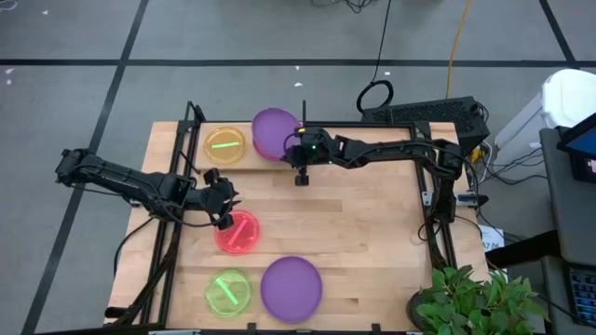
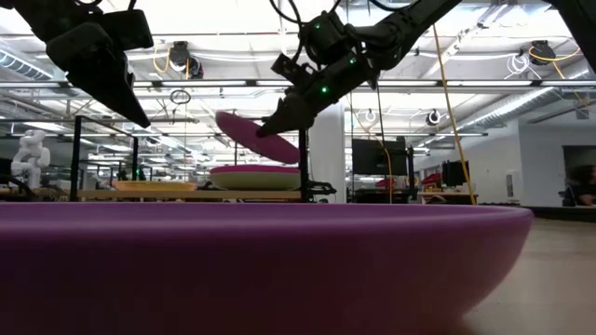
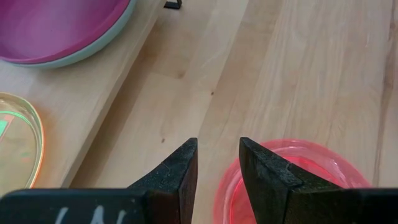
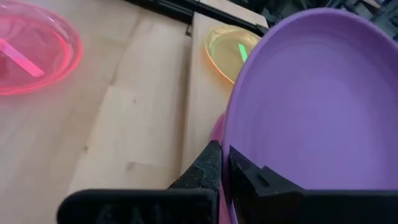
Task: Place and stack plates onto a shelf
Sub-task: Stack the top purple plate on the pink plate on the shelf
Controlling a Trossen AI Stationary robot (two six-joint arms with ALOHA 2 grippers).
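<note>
Filling the bottom of my low view is the rim of a purple plate [image 2: 261,265], the one lying flat at the near edge of the worktop [image 1: 372,242] beside a neon-green plate [image 1: 228,291]. From above, I see a translucent red plate [image 1: 238,233] lying flat farther in, left of centre. My left hand [image 1: 223,207] hangs just over its far edge, arm stretched in low from the left side; in the left wrist view the two dark fingers [image 3: 171,174] stand a narrow gap apart with nothing between them, and the red plate shows just beyond their tips. My right hand [image 1: 300,154] reaches across from the right to the shelf [image 1: 209,158] at the back, and it is pinched on the rim of a second purple plate [image 1: 272,130]. That plate is tilted, not level: in the low view its gripped edge sits lower and its free edge rises up and away to the left. It hovers above a stack already on the shelf, a magenta plate [image 3: 50,25] nested in a pale teal one [image 3: 93,46]. Beside that stack on the shelf board lies an orange plate [image 1: 224,144], flat.
</note>
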